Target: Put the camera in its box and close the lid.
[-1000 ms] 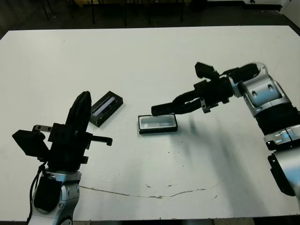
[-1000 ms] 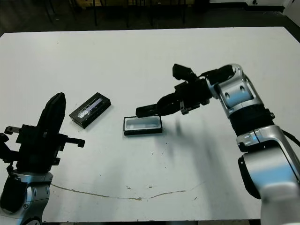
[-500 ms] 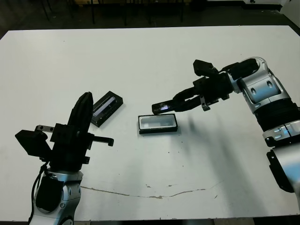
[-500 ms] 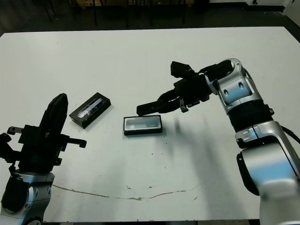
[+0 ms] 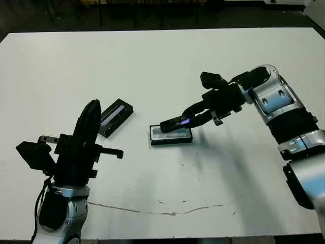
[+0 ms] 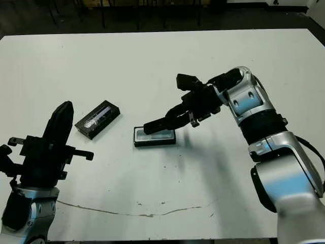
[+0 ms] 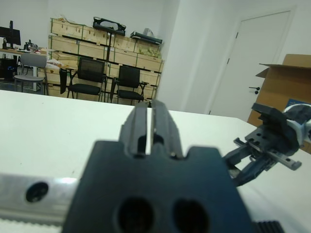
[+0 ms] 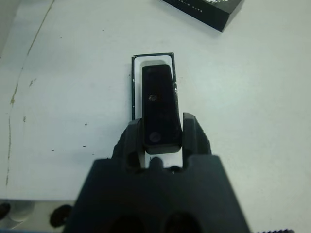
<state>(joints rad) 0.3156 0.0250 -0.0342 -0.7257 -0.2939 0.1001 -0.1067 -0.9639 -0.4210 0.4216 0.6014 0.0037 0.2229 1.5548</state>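
As seen from the head and both wrists: one camera, one box, one lid, two grippers, one table (image 5: 152,61)

Right gripper (image 8: 162,141): fingers (image 8: 193,137) clamped on the near end of the camera (image 8: 159,108); one finger on each long side; bar sticks out forward past the tips

Camera: black bar, held over the box (image 5: 171,135), lined up lengthwise with it; bluish glint on its face; whether it touches the lining, cannot tell

Box: open tray, white lining showing around the bar; flat on the table near mid-table

Lid (image 5: 115,117): off; lying flat on the robot's left of the box, apart from it; silvery strip up

Left gripper (image 7: 149,127): raised near the robot's left, holding nothing; fingers nearly together, a thin gap between; well apart from box and lid
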